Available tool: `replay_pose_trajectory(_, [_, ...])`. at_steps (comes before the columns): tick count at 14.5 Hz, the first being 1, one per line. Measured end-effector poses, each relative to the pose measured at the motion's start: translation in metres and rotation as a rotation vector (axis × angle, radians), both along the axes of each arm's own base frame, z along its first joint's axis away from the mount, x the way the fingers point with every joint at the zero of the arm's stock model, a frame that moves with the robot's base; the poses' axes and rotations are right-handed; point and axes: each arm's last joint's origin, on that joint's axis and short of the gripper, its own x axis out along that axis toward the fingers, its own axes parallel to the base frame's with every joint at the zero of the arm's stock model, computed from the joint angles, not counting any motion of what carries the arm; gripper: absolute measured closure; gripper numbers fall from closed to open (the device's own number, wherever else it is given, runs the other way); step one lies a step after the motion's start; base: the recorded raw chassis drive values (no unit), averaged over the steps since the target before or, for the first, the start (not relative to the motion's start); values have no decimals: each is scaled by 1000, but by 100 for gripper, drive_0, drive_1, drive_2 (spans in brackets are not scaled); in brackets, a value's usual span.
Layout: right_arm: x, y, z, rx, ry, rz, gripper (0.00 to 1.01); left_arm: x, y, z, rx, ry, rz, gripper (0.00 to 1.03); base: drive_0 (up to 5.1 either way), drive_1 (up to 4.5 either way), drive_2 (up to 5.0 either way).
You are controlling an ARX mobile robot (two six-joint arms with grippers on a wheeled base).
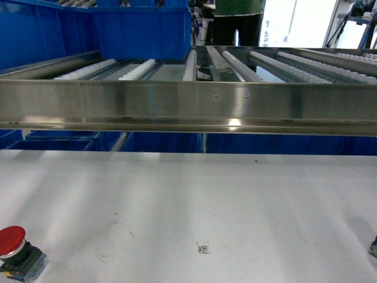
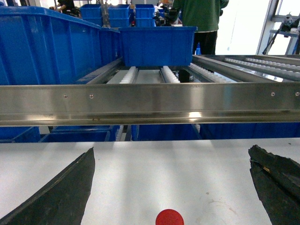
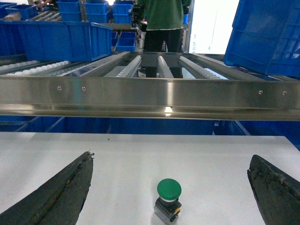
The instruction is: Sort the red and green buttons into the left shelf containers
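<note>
A red button [image 1: 12,240] with a domed cap and boxy base stands at the near left of the white table [image 1: 194,200]. In the left wrist view only its red cap [image 2: 169,218] shows, at the bottom edge, between the widely spread dark fingers of my open left gripper [image 2: 172,157]. A green button [image 3: 168,188] stands upright on the table between the spread fingers [image 3: 63,194] of my open right gripper [image 3: 171,159], touching neither. Large blue containers [image 1: 144,26] sit on the left of the roller shelf [image 2: 47,47]. Neither gripper shows in the head view.
A steel rail [image 1: 188,106] fronts the roller shelf across the whole view, above the table's far edge. More blue bins [image 1: 53,141] sit below it. A person in green [image 3: 161,21] stands behind the shelf. A stacked blue bin [image 3: 267,33] is at the right.
</note>
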Motion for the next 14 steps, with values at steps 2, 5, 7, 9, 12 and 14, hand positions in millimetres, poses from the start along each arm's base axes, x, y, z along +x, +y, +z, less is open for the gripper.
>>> replay_pose_trajectory(2, [0,0,0,0,0,0,3,0,0,0,0,0,0,5,0,0,0])
replay_pose_trajectory(5, [0,0,0,0,0,0,3,0,0,0,0,0,0,5,0,0,0])
replay_pose_trajectory(7, [0,0,0,0,0,0,3,0,0,0,0,0,0,5,0,0,0])
replay_pose_trajectory(9, [0,0,0,0,0,0,3,0,0,0,0,0,0,5,0,0,0])
replay_pose_trajectory(12, [0,0,0,0,0,0,3,0,0,0,0,0,0,5,0,0,0])
replay_pose_trajectory(14, [0,0,0,0,0,0,3,0,0,0,0,0,0,5,0,0,0])
